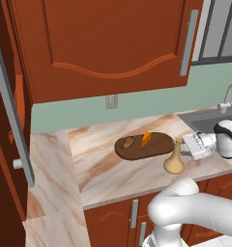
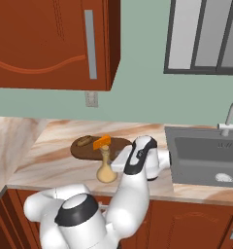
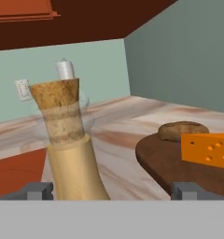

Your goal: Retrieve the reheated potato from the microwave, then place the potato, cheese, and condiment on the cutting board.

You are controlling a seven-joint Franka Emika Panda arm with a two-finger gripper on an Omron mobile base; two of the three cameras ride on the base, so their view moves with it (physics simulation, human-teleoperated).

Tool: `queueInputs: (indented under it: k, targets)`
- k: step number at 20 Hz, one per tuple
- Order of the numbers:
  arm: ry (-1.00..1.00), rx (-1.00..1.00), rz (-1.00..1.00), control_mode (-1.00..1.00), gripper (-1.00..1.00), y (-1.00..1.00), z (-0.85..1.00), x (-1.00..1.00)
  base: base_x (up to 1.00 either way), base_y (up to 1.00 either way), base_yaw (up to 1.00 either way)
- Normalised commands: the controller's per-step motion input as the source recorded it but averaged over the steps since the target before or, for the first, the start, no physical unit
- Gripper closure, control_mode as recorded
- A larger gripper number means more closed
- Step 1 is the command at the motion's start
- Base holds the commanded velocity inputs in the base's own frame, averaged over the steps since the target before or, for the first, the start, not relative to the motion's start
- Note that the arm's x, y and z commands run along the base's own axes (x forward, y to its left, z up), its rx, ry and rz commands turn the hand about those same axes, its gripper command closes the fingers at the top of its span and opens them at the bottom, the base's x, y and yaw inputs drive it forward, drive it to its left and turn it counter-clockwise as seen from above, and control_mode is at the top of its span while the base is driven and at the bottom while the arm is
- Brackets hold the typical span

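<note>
Left base view: potato (image 1: pixel 128 142) and cheese (image 1: pixel 145 139) on cutting board (image 1: pixel 156 147); condiment (image 1: pixel 174 159) upright on counter (image 1: pixel 103 169), just beside board's near edge, gripper (image 1: pixel 183 148) alongside.

Right base view: condiment (image 2: pixel 106 168) before board (image 2: pixel 82 151).

Hand view: fingertips (image 3: pixel 37 190) spread wide, straddling condiment (image 3: pixel 69 140), nothing gripped.

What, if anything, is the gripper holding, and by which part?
Nothing. The gripper is open, its fingertips apart on either side of the condiment bottle's neck, not closed on it.
</note>
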Motion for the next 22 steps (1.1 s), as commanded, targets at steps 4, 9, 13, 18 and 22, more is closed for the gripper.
queueInputs:
  k: [4,9,13,18,22]
  targets:
    - [0.04,0.00,0.00,-1.00,-1.00,0.08,-0.01,0.00,0.00,0.00,0.00]
    - [0.07,0.00,0.00,-1.00,-1.00,0.12,-0.11,0.00,0.00,0.00,0.00]
    - [0.07,0.00,0.00,-1.00,-1.00,0.15,-0.11,0.00,0.00,0.00,0.00]
    - [0.01,0.00,0.00,-1.00,-1.00,0.08,0.00,0.00,0.00,0.00,0.00]
    - [0.00,0.00,-0.02,-1.00,-1.00,0.00,0.02,0.01,0.00,0.00,0.00]
